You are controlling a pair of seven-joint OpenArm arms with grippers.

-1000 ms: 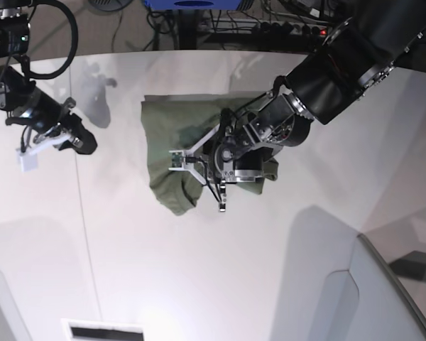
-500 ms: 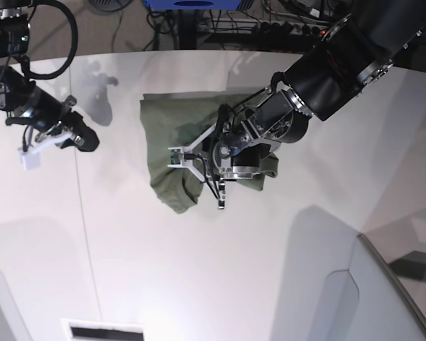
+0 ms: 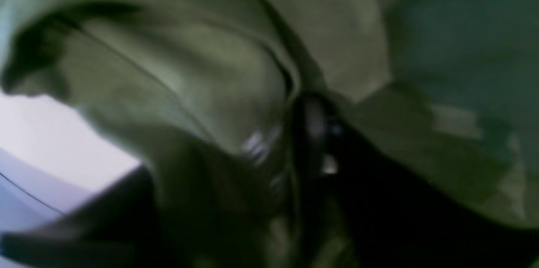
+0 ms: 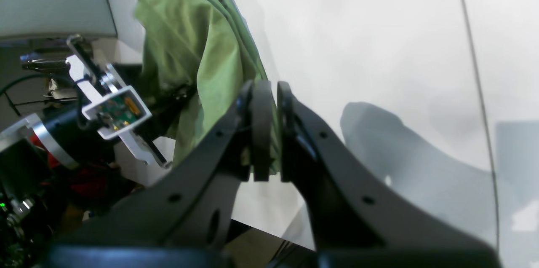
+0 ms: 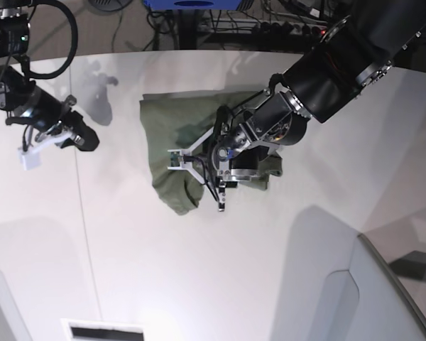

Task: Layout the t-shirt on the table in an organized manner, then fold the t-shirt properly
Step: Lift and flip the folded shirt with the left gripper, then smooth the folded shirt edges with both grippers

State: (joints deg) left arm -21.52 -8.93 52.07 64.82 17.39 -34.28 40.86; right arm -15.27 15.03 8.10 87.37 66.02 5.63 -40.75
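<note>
White table (image 5: 199,270) all round you, curved far edge with a tangle of cables and dark gear behind it, and a grey-white angled panel (image 5: 383,298) creeping in at the near corner. The t-shirt (image 5: 172,135) sits mid-table toward the far side, and it's nowhere near laid out: bunched, doubled over itself, one lobe sagging toward you. So, as I read it, you're in the spreading stage and every fold is yet to come. Your left gripper (image 5: 199,177) is right over the shirt's middle, buried in cloth; the left wrist view is one green blur of folds with dark metal below, so I can't tell you how wide that claw stands or whether it has fabric pinched at all. Your right gripper (image 4: 269,133) is well off to the side above bare table, fingers pressed nearly together with nothing between them. Hidden from you: the neck label, both sleeves, and whichever part of the shirt lies under the left arm (image 5: 326,64). Collar and hem can't be told apart from here.
</note>
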